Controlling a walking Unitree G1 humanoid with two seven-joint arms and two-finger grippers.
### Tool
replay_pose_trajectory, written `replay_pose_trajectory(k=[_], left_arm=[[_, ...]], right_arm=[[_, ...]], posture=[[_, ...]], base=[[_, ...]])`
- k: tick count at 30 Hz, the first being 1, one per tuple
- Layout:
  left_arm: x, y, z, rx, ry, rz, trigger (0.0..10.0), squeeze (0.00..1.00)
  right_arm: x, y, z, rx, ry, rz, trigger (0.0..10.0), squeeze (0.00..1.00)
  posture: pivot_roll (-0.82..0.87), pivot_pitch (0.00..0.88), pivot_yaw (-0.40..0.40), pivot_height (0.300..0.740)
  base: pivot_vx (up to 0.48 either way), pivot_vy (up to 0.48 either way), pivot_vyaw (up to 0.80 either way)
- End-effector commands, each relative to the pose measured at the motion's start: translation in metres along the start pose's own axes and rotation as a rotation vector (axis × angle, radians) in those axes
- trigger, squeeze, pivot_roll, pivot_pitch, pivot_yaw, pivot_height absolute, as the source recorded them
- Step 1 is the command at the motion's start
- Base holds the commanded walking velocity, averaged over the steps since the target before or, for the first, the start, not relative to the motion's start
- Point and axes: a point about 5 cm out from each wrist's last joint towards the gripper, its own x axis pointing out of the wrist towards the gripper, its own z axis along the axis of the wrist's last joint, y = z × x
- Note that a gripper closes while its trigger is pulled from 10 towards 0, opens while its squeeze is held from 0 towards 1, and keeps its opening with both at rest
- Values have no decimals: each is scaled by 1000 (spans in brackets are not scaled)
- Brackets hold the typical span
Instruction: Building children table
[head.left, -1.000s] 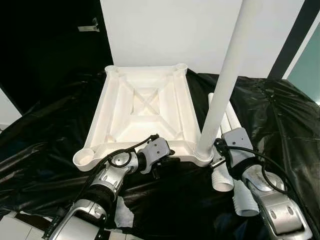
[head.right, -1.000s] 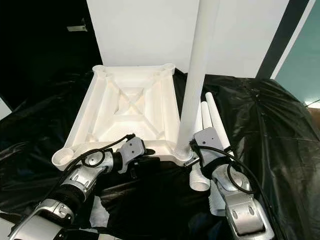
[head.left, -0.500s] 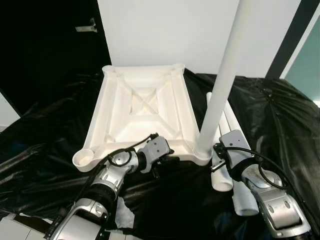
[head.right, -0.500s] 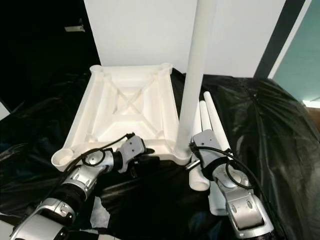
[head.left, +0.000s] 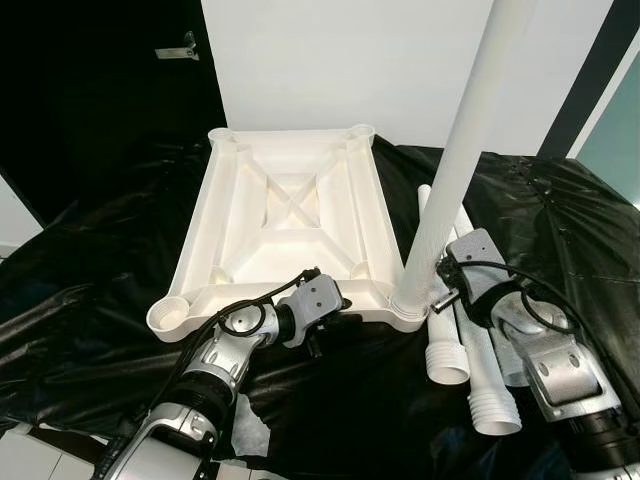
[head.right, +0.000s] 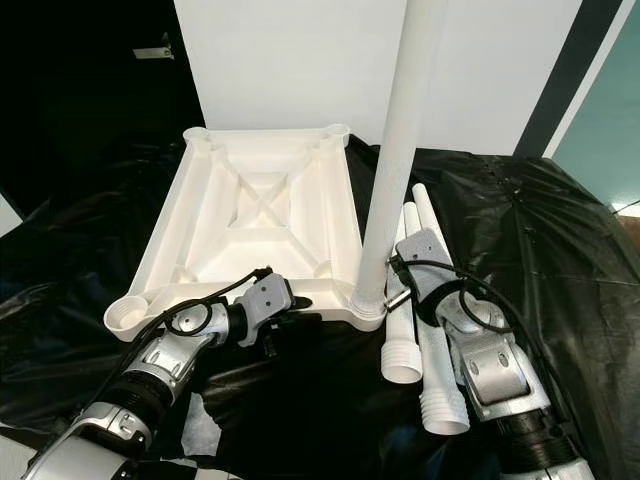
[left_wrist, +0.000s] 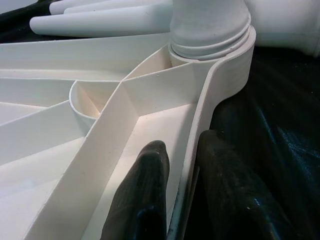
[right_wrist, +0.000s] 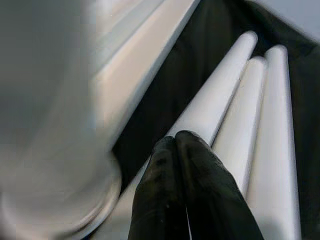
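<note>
The white tabletop (head.left: 290, 215) lies upside down on a black sheet. One white leg (head.left: 455, 170) stands upright in the near right corner socket (head.left: 410, 305). My left gripper (left_wrist: 182, 145) is shut on the tabletop's near rim (left_wrist: 200, 125), with one finger inside the wall and one outside. Beside the standing leg's base my right gripper (right_wrist: 176, 140) is shut with nothing in it, hovering over the loose legs (right_wrist: 235, 100). In the eye views it sits just right of the socket (head.left: 440, 297). The near left corner socket (head.left: 170, 318) has no leg in it.
Three loose white legs (head.left: 470, 370) lie side by side on the black sheet (head.left: 90, 290), right of the tabletop. A white scrap of paper (head.left: 245, 430) lies near my left forearm. A white wall (head.left: 340, 60) rises behind, with a dark doorway at far left.
My right arm has swung outward and its wrist has risen beside the standing leg; the gripper stays by the leg's base. The left gripper keeps its hold on the rim.
</note>
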Motion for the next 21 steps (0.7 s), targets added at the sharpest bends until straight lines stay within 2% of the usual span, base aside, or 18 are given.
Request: replay_pose_trajectory(k=[1, 8, 12, 15, 17, 21], left_arm=[[-2, -13, -40, -131, 158, 156, 0, 0], [4, -13, -34, -113, 143, 141, 0, 0], [8, -11, -29, -104, 126, 139, 0, 0], [8, -10, -28, -102, 124, 140, 0, 0], [8, -10, -28, -101, 125, 140, 0, 0], [8, -9, -29, -100, 126, 140, 0, 0]], right_arm=[[-5, 7, -3, 17, 18, 10, 10000, 0], [-16, 20, -6, 38, 7, -4, 10000, 0], [-22, 28, -5, 59, -14, 34, 10000, 0], [-27, 32, -1, 69, -30, 88, 10000, 0], [-33, 37, 5, 48, -55, 179, 10000, 0], [-32, 33, 7, 19, -71, 220, 10000, 0]], posture=[[16, 0, -60, 740], [-15, 0, -41, 740], [-25, 0, -35, 740], [-28, 0, -32, 740], [-28, 0, -32, 740], [-28, 0, -31, 740]], base=[[0, 0, 0], [0, 0, 0], [0, 0, 0], [0, 0, 0], [0, 0, 0], [0, 0, 0]])
